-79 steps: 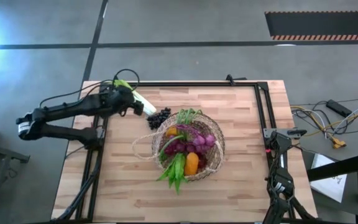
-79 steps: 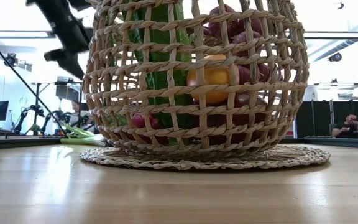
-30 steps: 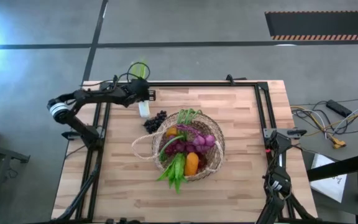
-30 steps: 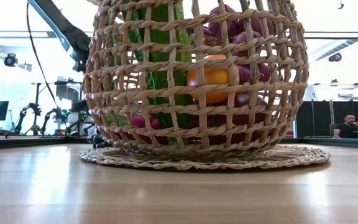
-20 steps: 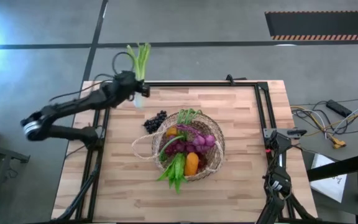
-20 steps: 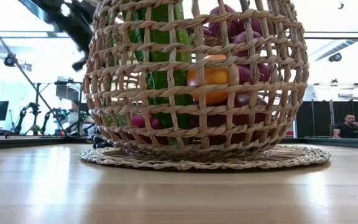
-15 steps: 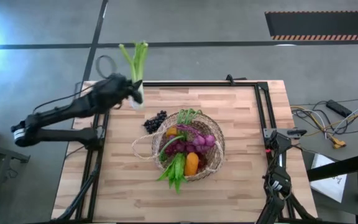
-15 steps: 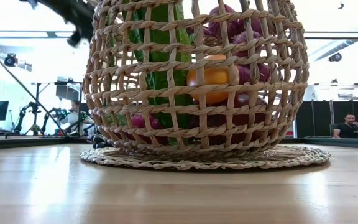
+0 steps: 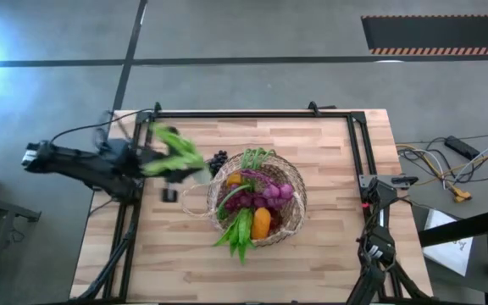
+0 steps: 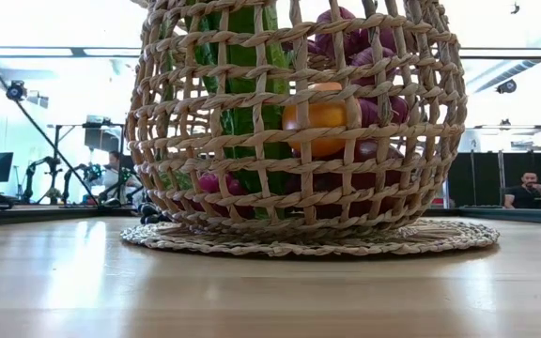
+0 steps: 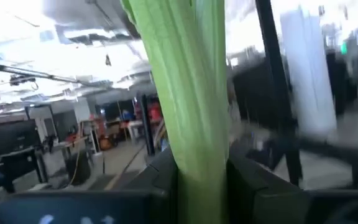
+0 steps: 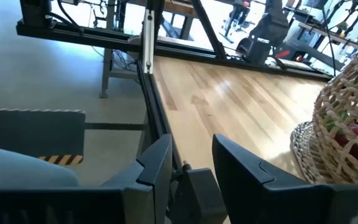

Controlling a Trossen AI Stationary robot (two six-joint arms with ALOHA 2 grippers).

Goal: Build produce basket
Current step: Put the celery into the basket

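Counter (image 9: 329, 246): left gripper (image 9: 161, 163) clamped on leek (image 11: 194, 93) beside full basket (image 9: 291, 222); fast swing risks spilling produce.

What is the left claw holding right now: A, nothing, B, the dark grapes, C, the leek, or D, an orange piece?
C: the left wrist view shows the leek clamped between the left claw fingers, while the dark grapes lie on the table beside the basket.

Round tan wicker basket (image 9: 293, 222) mid-table, filled with purple bunches (image 9: 257, 193), an orange piece (image 9: 261, 224), green leaves (image 9: 238, 231), dark grapes (image 9: 218, 158) just beside it, leek (image 9: 174, 151) held above the table's left side
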